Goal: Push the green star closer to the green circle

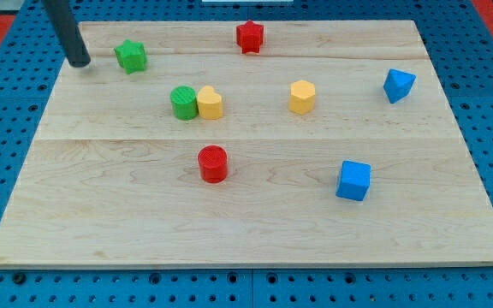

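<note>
**Rod Tip Set Behind the Green Star**

Nearest the camera lies the bare lower part of the wooden board (229, 231), and just beyond it stand the red cylinder (213, 163) and the blue cube (353, 180), both well away from the tip toward the view's bottom and right.

The arm carries no jaws at all, so nothing opens, closes or clasps; it ends in a dark rod whose tip (80, 62) rests at the board's upper left corner. It holds nothing and appears to touch nothing.

The green star (131, 56) sits just to the tip's right, near it but apart, with a strip of wood showing between them. The green circle (183, 102) lies further from the tip, to the right and toward the view's bottom, touching the yellow block (210, 103) on its far side.

The step in hand looks like lining up for the push. A straight shove from where the tip stands would likely send the star along the top edge rather than toward the circle. A better line would start slightly above and left of the star, so that tip, star and circle fall in a row, then run down and right. A gentle, centred contact should keep the star from spinning off, and stopping short should avoid knocking the circle and its yellow neighbour.
</note>
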{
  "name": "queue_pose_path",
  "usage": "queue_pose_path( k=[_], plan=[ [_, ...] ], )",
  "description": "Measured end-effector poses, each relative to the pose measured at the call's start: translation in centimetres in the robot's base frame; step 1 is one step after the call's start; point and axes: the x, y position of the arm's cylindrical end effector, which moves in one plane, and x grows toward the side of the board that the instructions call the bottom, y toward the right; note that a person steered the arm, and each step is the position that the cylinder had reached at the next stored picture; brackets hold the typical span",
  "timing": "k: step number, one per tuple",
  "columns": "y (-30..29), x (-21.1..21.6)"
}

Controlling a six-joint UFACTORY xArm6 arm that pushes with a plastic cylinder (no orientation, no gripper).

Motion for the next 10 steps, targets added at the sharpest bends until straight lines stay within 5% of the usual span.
queue_pose_path(
  k=[10],
  plan=[
    [13.0,1.1]
  ],
)
